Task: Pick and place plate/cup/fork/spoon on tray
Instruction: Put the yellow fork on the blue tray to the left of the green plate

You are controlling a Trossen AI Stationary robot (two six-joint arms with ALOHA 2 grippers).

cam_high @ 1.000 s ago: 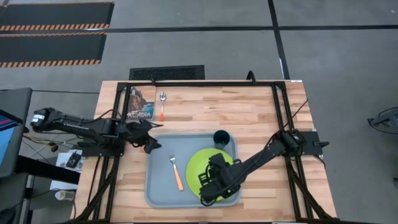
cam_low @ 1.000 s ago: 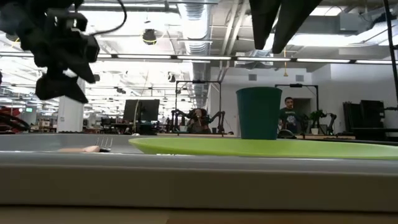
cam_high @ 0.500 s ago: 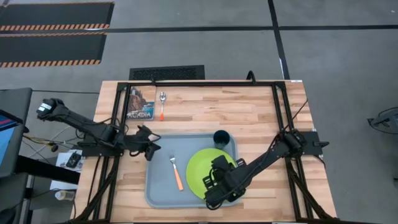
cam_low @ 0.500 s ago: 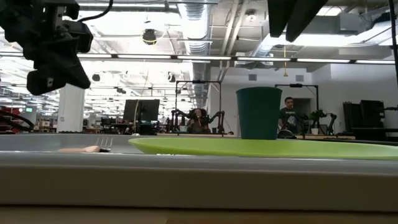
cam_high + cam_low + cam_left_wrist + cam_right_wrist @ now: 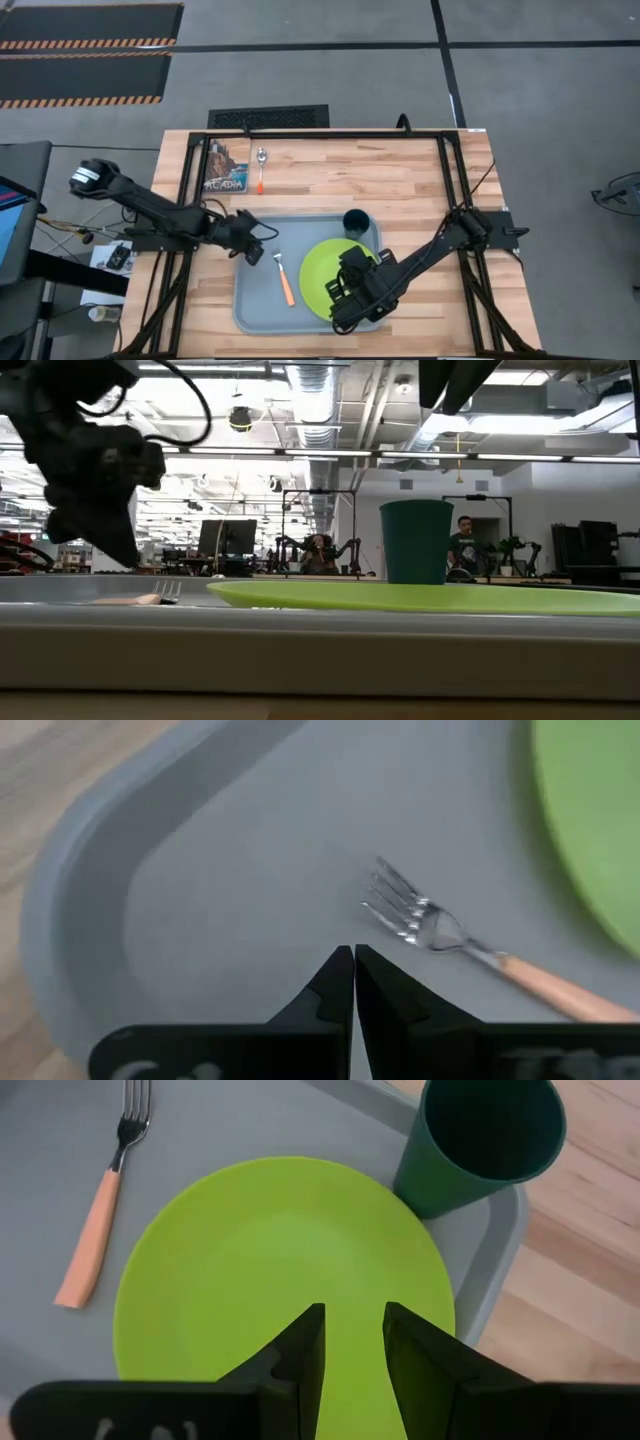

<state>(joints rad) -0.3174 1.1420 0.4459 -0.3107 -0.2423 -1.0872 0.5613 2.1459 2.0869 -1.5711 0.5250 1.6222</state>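
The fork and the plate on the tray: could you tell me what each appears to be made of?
The fork: shiny silver tines, likely metal, with a matte orange handle, perhaps plastic or painted wood. The plate: uniform lime green with a smooth, soft sheen, probably plastic.

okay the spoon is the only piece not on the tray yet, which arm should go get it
Left, probably. The spoon lies on the table's left side, and the left gripper, empty with jaws shut, is nearer than the right gripper over the plate.

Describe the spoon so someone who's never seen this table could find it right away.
Start at the blue-grey tray. The spoon lies off it on the bare wood beyond its far edge, beside the ACADIA booklet. Unlike the fork on the tray, it has a rounded bowl.
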